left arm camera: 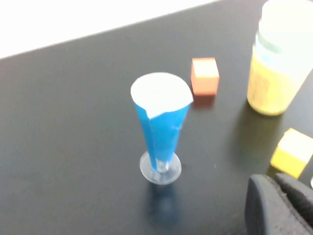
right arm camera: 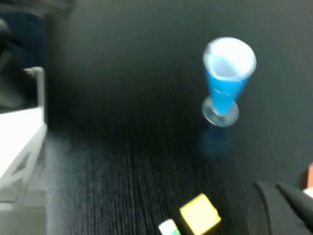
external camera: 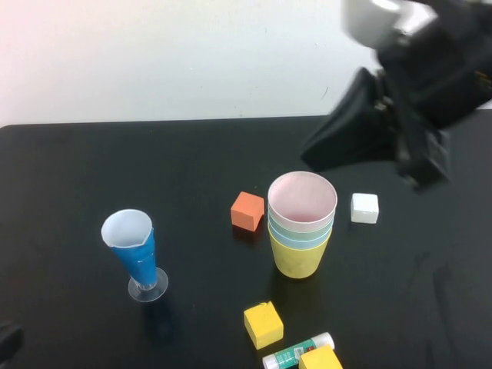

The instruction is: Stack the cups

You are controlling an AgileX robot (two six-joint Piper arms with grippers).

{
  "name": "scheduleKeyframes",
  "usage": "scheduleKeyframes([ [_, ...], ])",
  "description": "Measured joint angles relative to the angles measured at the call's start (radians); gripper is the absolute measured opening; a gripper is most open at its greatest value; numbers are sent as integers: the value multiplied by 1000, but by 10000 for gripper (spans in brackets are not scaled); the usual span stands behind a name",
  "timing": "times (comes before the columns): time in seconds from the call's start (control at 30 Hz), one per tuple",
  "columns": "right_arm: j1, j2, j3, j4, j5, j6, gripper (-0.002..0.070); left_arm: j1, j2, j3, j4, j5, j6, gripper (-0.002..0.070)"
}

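Our cups are all stacked up now.

The cups [external camera: 301,227] sit one inside another near the middle of the black tabletop [external camera: 69,177]: pink on top, then green, blue, and yellow at the bottom. We think the stacking is done, so next we only pull our arms back. Our right hand [external camera: 419,157] hangs high above the white block [external camera: 364,208], blurry; its fingers are together. Our left hand [left arm camera: 281,205] is mostly cut off near the blue glass [external camera: 135,254], and its fingers are together too.
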Motion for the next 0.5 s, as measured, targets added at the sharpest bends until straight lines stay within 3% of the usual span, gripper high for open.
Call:
scheduleKeyframes([
  [0.23, 0, -282, 286, 43, -229, -118, -1, 0, -215, 58, 78, -4, -69, -1],
  [0.5, 0, -575, 633, 191, -510, -366, -1, 0, -246, 91, 80, 52, -73, -1],
])
